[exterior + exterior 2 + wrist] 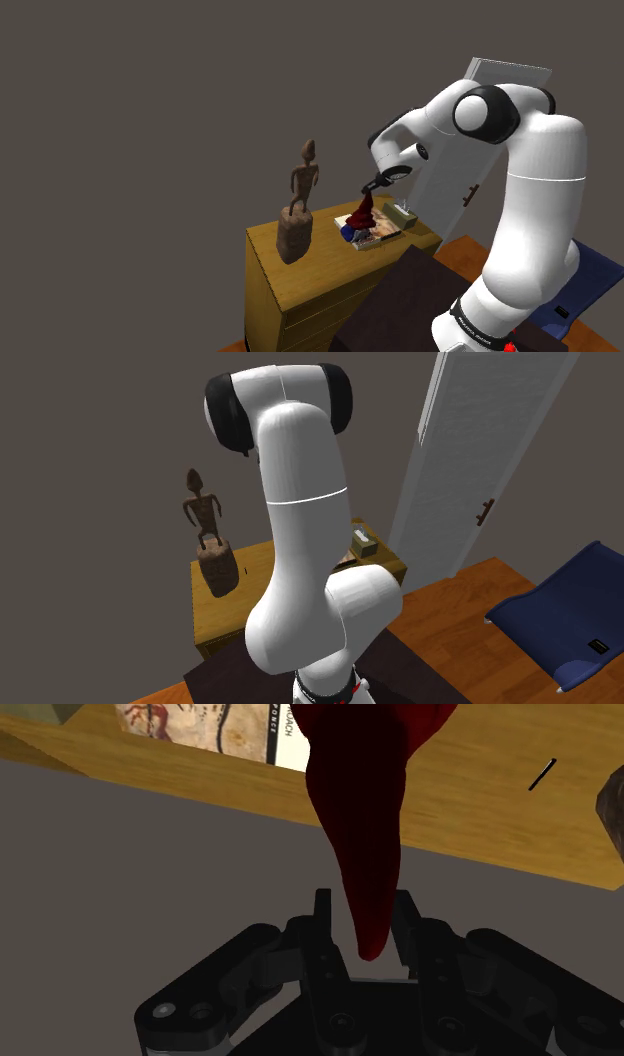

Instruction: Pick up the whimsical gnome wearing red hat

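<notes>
At the shoulder view's lower right, the dark stand (400, 305) carries the white arm (540, 200), which rises and bends over toward that view's left. Beside the stand, a dark blue cushion-like thing (570, 614) lies on the reddish wooden floor (460, 597). Just past the stand is a wooden counter (285, 290) with drawer fronts. The hand (370, 192) hangs over the counter's far end, pointing down at the gnome (360, 218). In the wrist view the black fingers (323, 919) stand apart, with the narrow tip of the gnome's dark red hat (365, 824) reaching up between them. A thin gap shows at one finger, the other sits right at the hat's edge, and the hand is not clamped on it. The gnome, red above and blue lower down, rests on a flat book (386, 233) with a printed cover, and the book lies on the counter top. A small box (403, 212) sits just beyond the book, near the counter's far corner. Toward the shoulder view's left, apart from the gnome, a brown carved figure (300, 195) stands upright on a rough block with its arms at its hips. Behind the counter are a white door (462, 190) with a dark handle and a plain grey wall (150, 120).
</notes>
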Tool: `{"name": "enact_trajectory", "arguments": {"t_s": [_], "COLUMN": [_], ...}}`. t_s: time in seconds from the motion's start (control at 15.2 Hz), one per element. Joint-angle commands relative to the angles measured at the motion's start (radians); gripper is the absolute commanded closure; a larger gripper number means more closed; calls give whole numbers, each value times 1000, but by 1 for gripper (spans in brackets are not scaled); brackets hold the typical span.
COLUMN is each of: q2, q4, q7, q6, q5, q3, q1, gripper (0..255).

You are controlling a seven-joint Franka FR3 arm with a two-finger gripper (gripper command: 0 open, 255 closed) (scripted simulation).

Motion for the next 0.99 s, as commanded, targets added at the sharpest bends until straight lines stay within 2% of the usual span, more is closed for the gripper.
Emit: {"name": "enact_trajectory", "arguments": {"t_s": [0.0, 0.79, 0.92], "q2": [-24, -180, -182], "q4": [-14, -106, -107], "q7": [59, 419, 424], "q6": [0, -31, -32], "q5": [-60, -437, -442], "q3": [-8, -123, -125], "q1": [8, 102, 104], "gripper": [255, 255, 255]}}
